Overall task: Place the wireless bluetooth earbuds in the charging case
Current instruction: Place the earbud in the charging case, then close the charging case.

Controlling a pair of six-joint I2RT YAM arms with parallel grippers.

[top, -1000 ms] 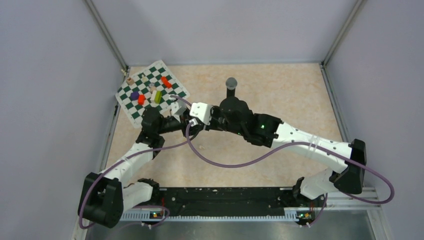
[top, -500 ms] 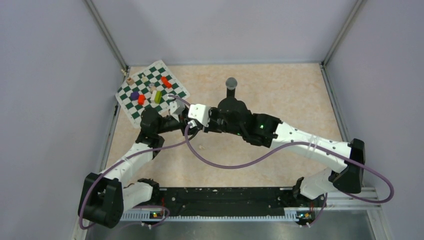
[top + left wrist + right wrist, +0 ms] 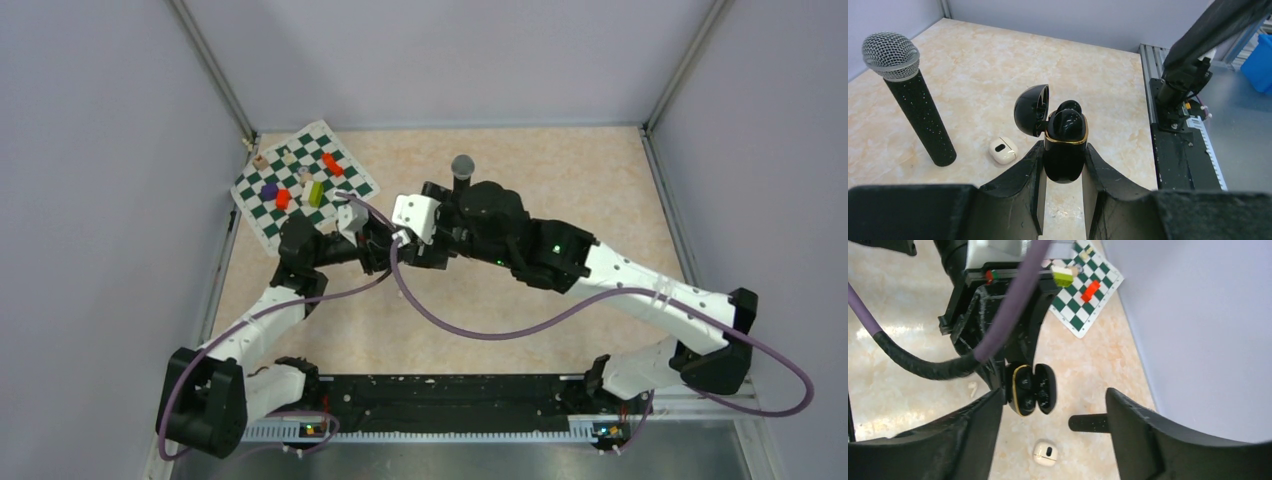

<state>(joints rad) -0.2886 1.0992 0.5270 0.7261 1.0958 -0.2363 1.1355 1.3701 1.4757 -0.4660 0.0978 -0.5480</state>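
Charging case (image 3: 1064, 132) — lid open, in left claw (image 3: 1063, 148) | microphone (image 3: 918, 120), white case (image 3: 1003, 150) nearby

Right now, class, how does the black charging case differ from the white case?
The black case is dark with a gold rim; the white case is pale. The black case stands lid-open, clamped in the left gripper; the white case lies on the table, apparently shut. Both are small and rounded.

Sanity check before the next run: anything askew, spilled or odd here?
Nothing spilled or damaged. The checkered mat lies askew in the far left corner. The microphone stands on end, unsupported. The black case in the left hand has its lid open; the small white case lies on the table.
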